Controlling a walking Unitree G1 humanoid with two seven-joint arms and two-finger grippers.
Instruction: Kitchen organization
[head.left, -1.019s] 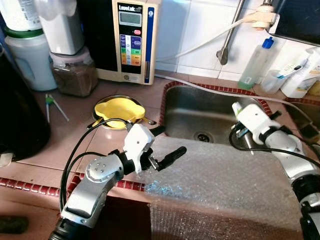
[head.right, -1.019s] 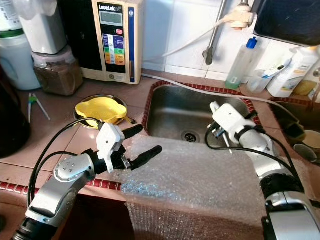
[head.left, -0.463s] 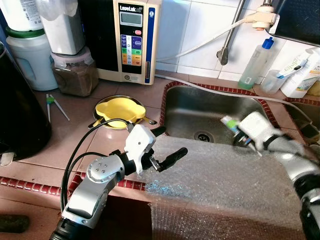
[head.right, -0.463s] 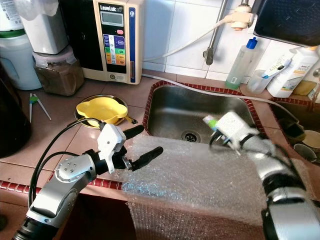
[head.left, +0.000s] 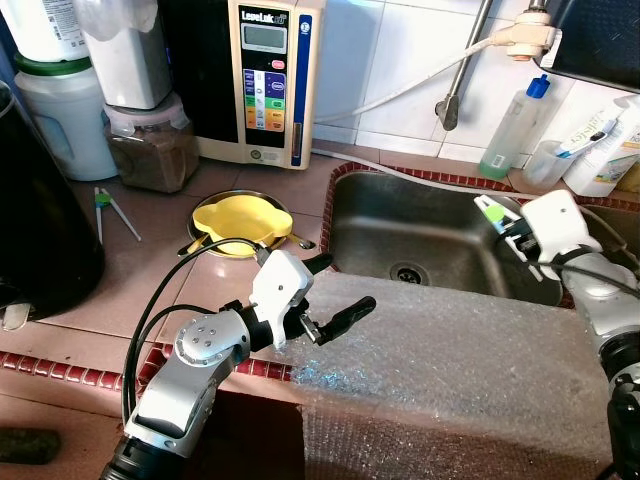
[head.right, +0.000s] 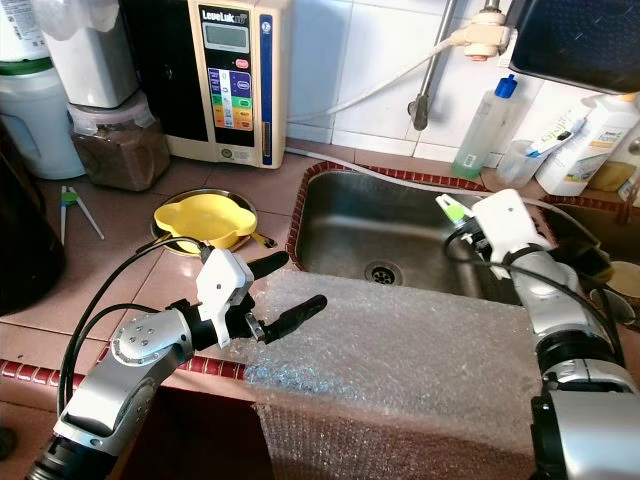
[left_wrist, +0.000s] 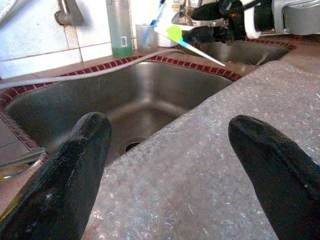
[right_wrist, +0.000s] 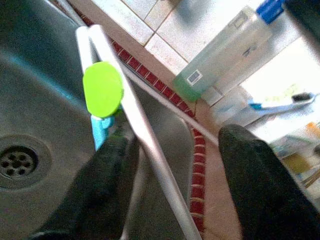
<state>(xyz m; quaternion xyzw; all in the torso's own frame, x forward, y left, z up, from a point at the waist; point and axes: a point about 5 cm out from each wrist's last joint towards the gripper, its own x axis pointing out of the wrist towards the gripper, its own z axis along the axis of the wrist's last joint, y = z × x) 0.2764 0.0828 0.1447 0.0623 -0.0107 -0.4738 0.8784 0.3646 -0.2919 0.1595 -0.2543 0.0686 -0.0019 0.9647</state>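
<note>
Right gripper (head.left: 512, 222): raised over the right rim of the sink (head.left: 420, 225), its two black fingers (right_wrist: 107, 165) seen in the wrist view with a white-and-green chopstick trainer (right_wrist: 107, 95) resting against one of them; whether both fingers bear on it cannot be told, though it appears to be carried. Left gripper (head.left: 335, 290): spread wide, nothing held, hovering over the near left corner of the bubble wrap sheet (head.left: 450, 370), which is laid across the front edge of the counter (head.left: 150, 270) and over the near rim of the sink. A second pair of green-and-white chopsticks (head.left: 108, 208) is noted on the counter's left part, near a brown-filled jar (head.left: 150, 150). A yellow dish (head.left: 240, 218) is set in a metal plate between jar and sink. At the back right corner are listed a clear bottle with blue cap (head.left: 512, 130) and a cup holding a toothbrush (head.left: 560, 155). Step judged in hand: the retrieved utensil is being shaken over the sink. The next move is judged to be more swinging of the utensil over the sink, though the grip looks slight.
</note>
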